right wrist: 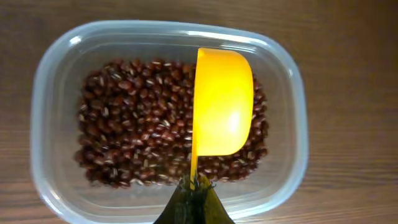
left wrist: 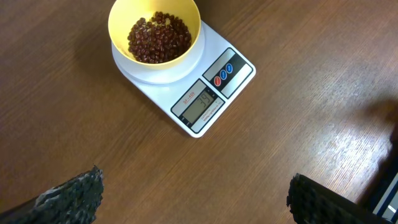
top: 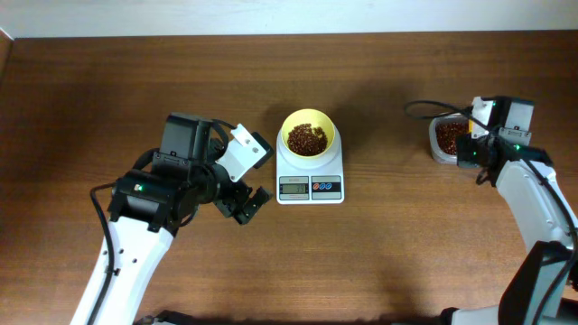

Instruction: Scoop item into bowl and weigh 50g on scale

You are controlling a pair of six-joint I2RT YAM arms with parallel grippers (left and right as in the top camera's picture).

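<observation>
A pale yellow bowl (top: 309, 133) holding dark reddish-brown beans (top: 307, 138) sits on the white scale (top: 310, 178); the left wrist view shows bowl (left wrist: 121, 18), beans (left wrist: 159, 38) and scale (left wrist: 214, 93), whose display is lit. My left gripper (top: 243, 204) is open and empty left of the scale, fingers wide apart (left wrist: 193, 199). My right gripper (top: 472, 144) is shut (right wrist: 194, 185) on the handle of a darker yellow scoop (right wrist: 222, 102), held on its side over more beans (right wrist: 130, 124) in a clear tub (right wrist: 56, 74).
The clear tub (top: 445, 137) stands at the right of the brown wooden table, partly under my right arm. A black cable runs behind it. The table's far edge meets a white wall.
</observation>
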